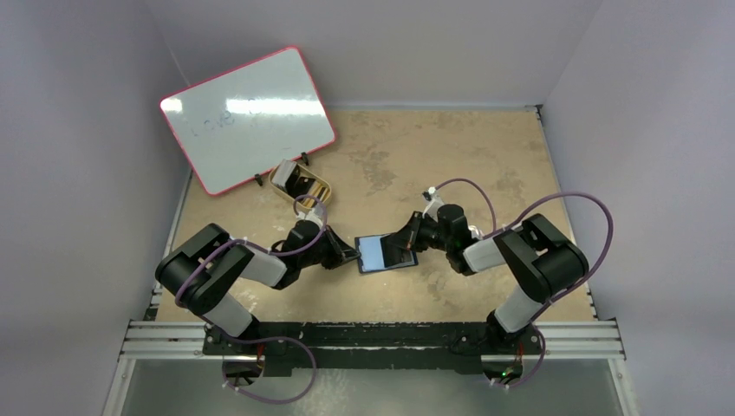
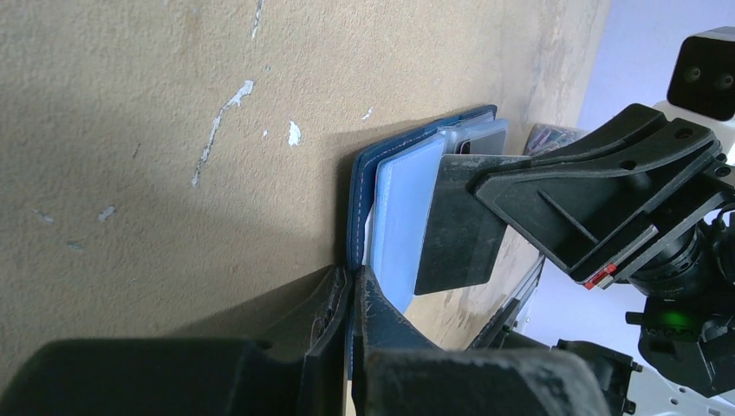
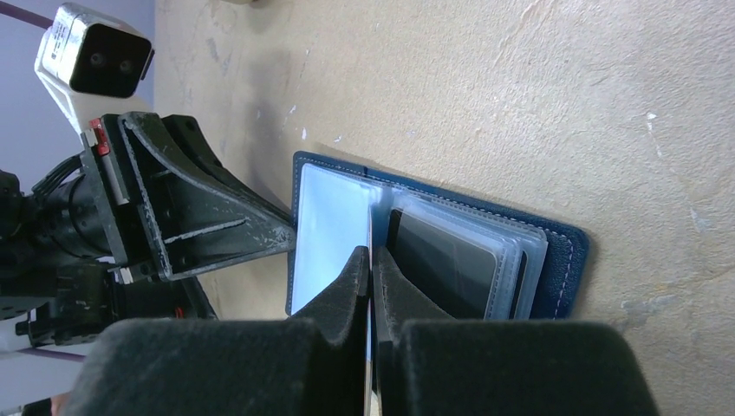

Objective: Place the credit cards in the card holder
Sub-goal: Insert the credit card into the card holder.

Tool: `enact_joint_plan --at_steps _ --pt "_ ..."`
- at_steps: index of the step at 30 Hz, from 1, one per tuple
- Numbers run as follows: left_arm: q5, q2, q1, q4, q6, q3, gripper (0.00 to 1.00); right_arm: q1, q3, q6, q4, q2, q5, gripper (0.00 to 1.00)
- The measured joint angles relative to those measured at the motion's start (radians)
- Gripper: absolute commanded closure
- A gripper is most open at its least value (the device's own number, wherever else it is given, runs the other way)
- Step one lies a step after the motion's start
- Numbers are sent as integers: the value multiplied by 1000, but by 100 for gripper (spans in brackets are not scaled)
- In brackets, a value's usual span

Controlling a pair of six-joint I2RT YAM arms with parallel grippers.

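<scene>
The navy card holder [image 1: 381, 254] lies open on the tan table between both arms. My left gripper [image 2: 354, 290] is shut on the edge of its blue cover [image 2: 360, 208]. One dark credit card [image 3: 446, 260] sits inside a clear pocket on the card holder's [image 3: 563, 260] right half. A glossy light-blue leaf [image 3: 329, 230] covers the left half. My right gripper [image 3: 371, 260] is shut at the fold on a thin flat sheet seen edge-on. It looks like a credit card, though it could be a pocket leaf. The right fingers [image 2: 455, 225] stand over the pockets.
A gold oval tin [image 1: 299, 184] lies behind the left arm. A red-framed whiteboard [image 1: 247, 117] leans at the back left. Grey walls close in the table on three sides, and a metal rail [image 1: 373, 338] runs along the near edge.
</scene>
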State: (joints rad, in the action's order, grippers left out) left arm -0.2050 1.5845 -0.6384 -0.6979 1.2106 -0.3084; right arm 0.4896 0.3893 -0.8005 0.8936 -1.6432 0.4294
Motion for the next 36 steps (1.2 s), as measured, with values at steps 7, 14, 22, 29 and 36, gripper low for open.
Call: enact_joint_plan --at_steps 7,14,22,29,36 --pt "0 0 -4 0 0 0 100 0 0 -8 22 -16 13 98" --pt "1 0 -5 0 0 0 100 0 0 -11 40 -26 17 98" --pt "5 0 -8 0 0 0 100 0 7 -19 55 -53 32 98" --pt "12 -1 -11 0 0 0 100 0 9 -20 52 -52 34 99" --pt "24 -7 -17 8 0 0 100 0 13 -14 -26 18 -5 100"
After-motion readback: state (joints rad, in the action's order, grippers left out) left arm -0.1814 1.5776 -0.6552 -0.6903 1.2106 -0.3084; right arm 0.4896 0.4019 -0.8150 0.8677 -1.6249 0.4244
